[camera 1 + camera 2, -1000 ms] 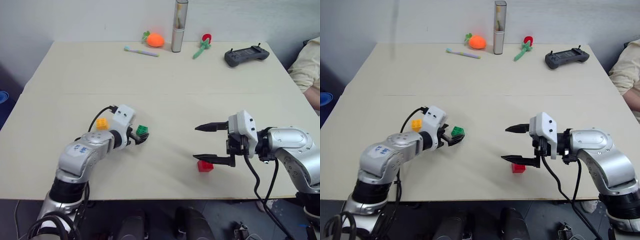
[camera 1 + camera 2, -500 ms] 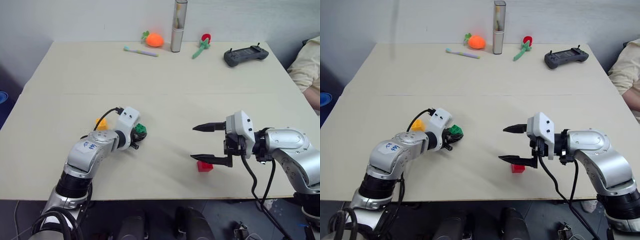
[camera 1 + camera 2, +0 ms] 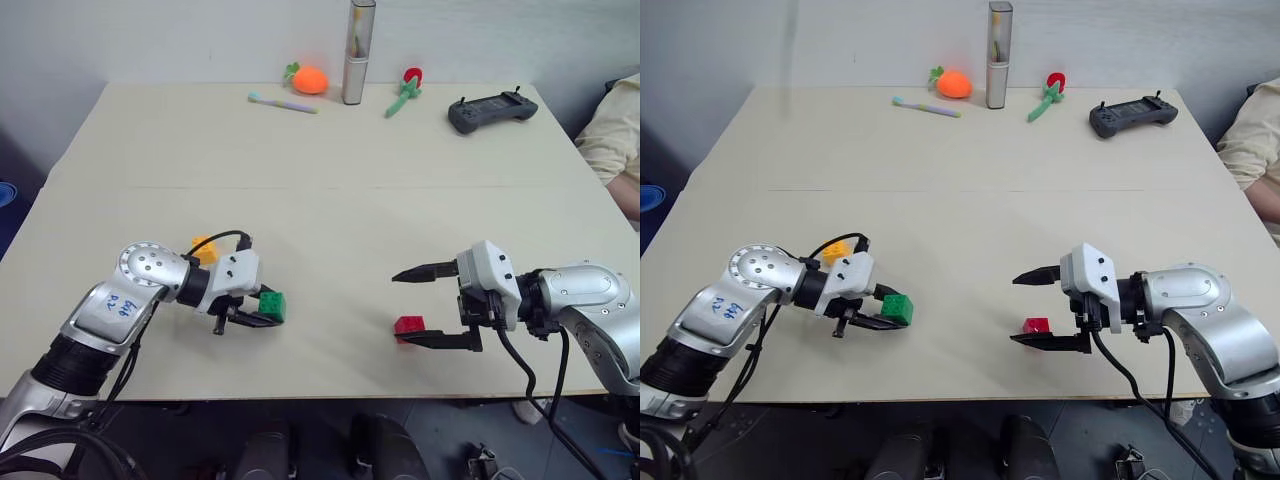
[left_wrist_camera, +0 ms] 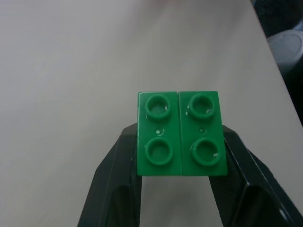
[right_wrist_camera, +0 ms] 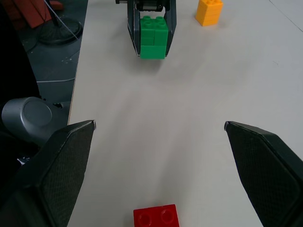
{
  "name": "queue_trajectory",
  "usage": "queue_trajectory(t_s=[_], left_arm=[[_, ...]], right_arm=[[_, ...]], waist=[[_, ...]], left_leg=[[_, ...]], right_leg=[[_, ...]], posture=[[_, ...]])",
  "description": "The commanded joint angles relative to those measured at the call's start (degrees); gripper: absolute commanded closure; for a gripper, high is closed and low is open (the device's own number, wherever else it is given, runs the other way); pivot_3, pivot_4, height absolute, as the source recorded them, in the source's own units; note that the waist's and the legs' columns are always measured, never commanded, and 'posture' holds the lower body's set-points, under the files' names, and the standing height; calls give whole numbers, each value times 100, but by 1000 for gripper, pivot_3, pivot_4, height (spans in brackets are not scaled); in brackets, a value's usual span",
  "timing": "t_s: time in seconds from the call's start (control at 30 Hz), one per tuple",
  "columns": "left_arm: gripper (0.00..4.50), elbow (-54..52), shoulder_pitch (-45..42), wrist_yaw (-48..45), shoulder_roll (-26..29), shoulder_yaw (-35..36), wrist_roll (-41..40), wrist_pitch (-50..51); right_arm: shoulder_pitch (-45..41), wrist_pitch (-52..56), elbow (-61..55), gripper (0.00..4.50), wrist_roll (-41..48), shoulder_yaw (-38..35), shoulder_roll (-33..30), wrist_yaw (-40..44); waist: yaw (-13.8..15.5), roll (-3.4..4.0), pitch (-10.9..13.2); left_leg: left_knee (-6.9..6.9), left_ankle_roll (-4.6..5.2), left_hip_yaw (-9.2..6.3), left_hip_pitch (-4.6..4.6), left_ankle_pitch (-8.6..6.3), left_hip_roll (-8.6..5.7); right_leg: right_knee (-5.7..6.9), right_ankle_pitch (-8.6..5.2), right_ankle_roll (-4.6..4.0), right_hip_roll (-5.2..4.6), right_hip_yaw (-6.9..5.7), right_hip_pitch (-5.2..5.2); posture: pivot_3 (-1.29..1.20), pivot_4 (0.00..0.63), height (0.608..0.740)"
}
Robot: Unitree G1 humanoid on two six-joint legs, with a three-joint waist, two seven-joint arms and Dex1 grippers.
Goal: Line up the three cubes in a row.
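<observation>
Near the desk's (image 3: 330,215) front edge, my right fingers (image 3: 430,305) stand apart around the red cube (image 3: 409,326). My left fingers (image 3: 872,310) clamp the green cube (image 3: 897,308) by its flat sides: light, stiff, smooth plastic, likely slippery. Beyond lies the yellow-orange cube (image 3: 837,249).

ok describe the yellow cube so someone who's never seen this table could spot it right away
Start at the table's near edge on the robot's left, where the left gripper is shut on the green cube. Just behind that arm's wrist stands the yellow cube, free on the tabletop. It is the only yellow block, and no gripper is on it, while the red cube lies by the open right gripper.
</observation>
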Motion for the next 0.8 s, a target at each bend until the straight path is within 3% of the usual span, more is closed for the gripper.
queue_trajectory(t_s=[0.03, 0.23, 0.67, 0.8], left_arm=[[2995, -151, -11, 44, -314, -227, 274, -306], [2995, 21, -33, 370, -780, -330, 633, -364], [2995, -373, 29, 657, -939, -386, 997, 332], [1802, -494, 109, 681, -928, -297, 905, 539]], right_arm=[[209, -44, -385, 0, 30, -238, -61, -146], [496, 12, -622, 0, 57, -347, -158, -231], [438, -36, -564, 0, -32, -235, -96, -354], [396, -63, -497, 0, -43, -221, -108, -313]], waist=[[-7, 0, 0], [-17, -1, 0], [-14, -1, 0], [-16, -1, 0]], left_leg=[[-1, 2, 0, -3, -1, 0], [2, 5, -1, -4, -1, 1], [4, 7, -3, -3, 0, 1], [4, 7, -4, -3, 0, 1]], right_leg=[[10, 1, 1, 0, 0, -1], [11, 2, 3, 2, 0, -1], [11, 2, 3, 1, -1, 1], [11, 2, 3, 1, 0, 1]], posture=[[0, 150, 740], [0, 150, 740], [0, 150, 740], [0, 150, 740]])
